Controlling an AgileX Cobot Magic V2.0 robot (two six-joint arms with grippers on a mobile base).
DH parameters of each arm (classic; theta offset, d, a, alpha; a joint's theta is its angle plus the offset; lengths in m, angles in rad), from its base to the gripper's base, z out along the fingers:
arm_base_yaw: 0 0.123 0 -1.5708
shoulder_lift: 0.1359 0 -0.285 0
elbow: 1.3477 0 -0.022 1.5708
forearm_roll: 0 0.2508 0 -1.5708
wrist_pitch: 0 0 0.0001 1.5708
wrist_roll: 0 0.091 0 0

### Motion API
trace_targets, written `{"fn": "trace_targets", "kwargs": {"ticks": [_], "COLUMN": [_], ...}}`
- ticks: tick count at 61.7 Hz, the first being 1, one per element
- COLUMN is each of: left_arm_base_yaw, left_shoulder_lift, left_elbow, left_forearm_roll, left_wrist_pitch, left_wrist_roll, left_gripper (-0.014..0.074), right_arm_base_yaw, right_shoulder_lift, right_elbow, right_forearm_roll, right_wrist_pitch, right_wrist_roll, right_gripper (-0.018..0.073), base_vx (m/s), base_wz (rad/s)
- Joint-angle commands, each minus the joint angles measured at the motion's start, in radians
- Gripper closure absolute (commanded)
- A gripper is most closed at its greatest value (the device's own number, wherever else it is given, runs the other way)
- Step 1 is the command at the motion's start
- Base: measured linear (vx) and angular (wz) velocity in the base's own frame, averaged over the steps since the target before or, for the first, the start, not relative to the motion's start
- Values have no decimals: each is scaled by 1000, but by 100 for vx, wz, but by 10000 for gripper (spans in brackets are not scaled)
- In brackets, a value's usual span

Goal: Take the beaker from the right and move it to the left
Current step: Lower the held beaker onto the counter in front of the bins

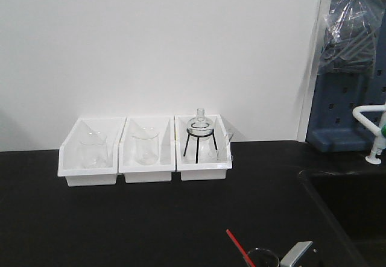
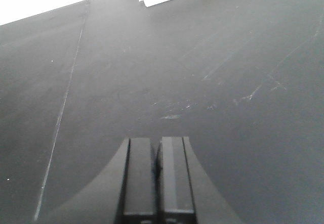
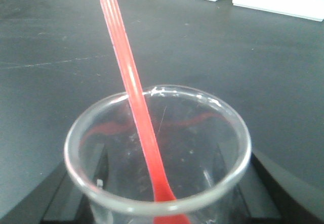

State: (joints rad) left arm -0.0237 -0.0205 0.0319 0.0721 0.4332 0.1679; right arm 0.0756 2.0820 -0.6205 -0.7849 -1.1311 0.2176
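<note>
The beaker [image 3: 157, 148] is clear glass with a thin red stick [image 3: 129, 77] leaning out over its rim. It fills the right wrist view, and my right gripper [image 3: 162, 181] is shut on it, with dark fingers [image 3: 276, 188] hugging both sides of the glass. The front view catches the beaker [image 1: 263, 257] at the bottom edge, right of centre, with the red stick [image 1: 239, 246] and a grey part of the right gripper [image 1: 295, 254] beside it. My left gripper [image 2: 157, 148] is shut on nothing, low over the bare black bench [image 2: 202, 72].
Three white bins [image 1: 145, 166] stand in a row against the back wall. Two hold stickless clear beakers [image 1: 145, 145], and the right one holds a round flask on a black tripod [image 1: 199, 135]. A recessed sink [image 1: 350, 201] with a white tap [image 1: 373, 128] lies at right.
</note>
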Motion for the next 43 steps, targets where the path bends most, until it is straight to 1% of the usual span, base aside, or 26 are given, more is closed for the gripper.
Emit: {"fn": "trace_targets", "kwargs": {"ticks": [1, 18, 33, 43], "left_arm_base_yaw": [-2, -2, -2, -2], "left_shoulder_lift": [-6, -6, -6, -6], "left_elbow": [19, 19, 19, 19], "left_forearm_roll": [1, 1, 1, 1], "left_wrist_pitch": [-82, -82, -82, -82], "left_wrist_roll": [-1, -1, -1, -1], "left_gripper": [603, 603, 603, 603], "right_arm_base_yaw": [1, 1, 1, 1], "right_shoulder_lift": [-39, -39, -39, -39], "right_elbow": [-18, -18, -18, -18], "right_forearm_roll": [15, 15, 15, 16], "right_wrist_pitch": [-181, -115, -103, -66], "right_wrist_roll": [-19, -20, -20, -20], "right_gripper": [559, 559, 559, 559], "base_vx": [0, 0, 0, 0], "base_wz": [0, 0, 0, 0]}}
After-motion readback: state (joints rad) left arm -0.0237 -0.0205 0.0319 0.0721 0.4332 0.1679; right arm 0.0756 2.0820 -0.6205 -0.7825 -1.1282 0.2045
